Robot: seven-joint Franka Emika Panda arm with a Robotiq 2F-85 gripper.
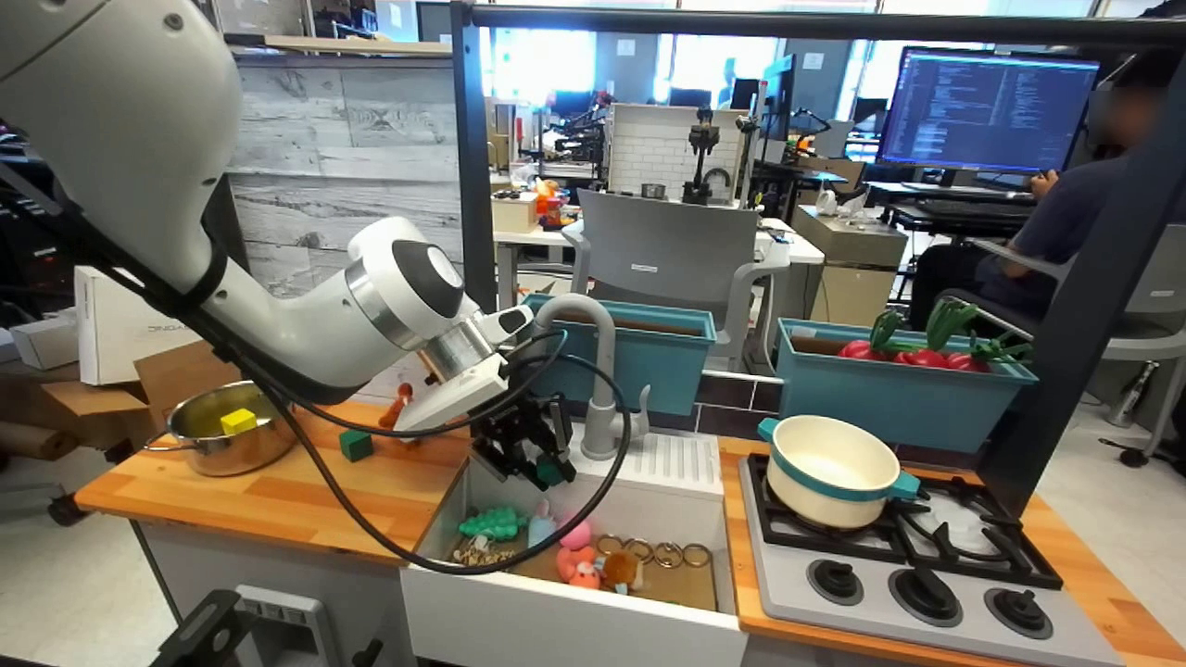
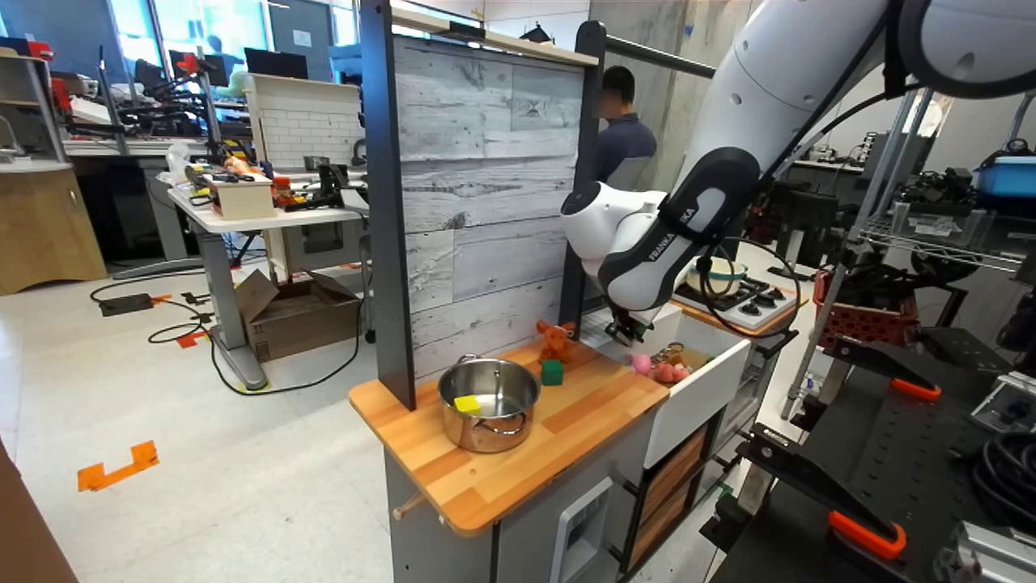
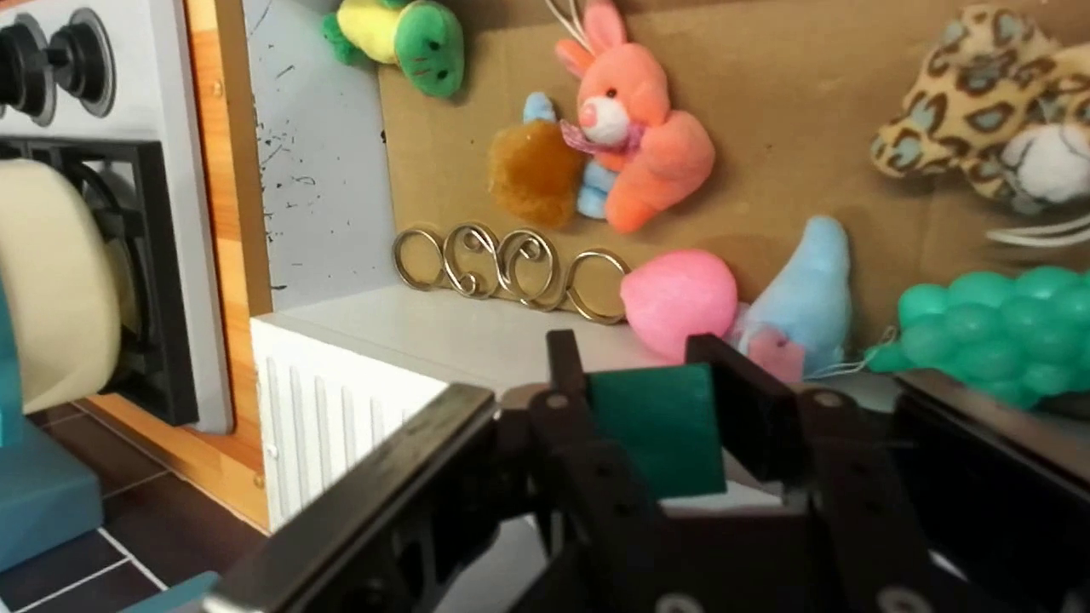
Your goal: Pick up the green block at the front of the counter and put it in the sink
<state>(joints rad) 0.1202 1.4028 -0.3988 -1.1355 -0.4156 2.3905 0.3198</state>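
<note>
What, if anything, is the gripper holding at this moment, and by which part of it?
The gripper is holding the green block, pinched by two opposite side faces.

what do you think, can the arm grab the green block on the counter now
Probably not yet: its pincer is shut on another green block. Nothing seems to cover the cube on the counter, though.

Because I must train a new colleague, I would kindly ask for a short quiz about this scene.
1. True or false: the gripper holds something.
2. What lies inside the metal pot?
3. Which stands nearest to the orange toy on the counter: A the metal pot; B a green block; C the cream pot?

Key: 1 true, another green block; 2 a yellow block; 3 B.
</note>
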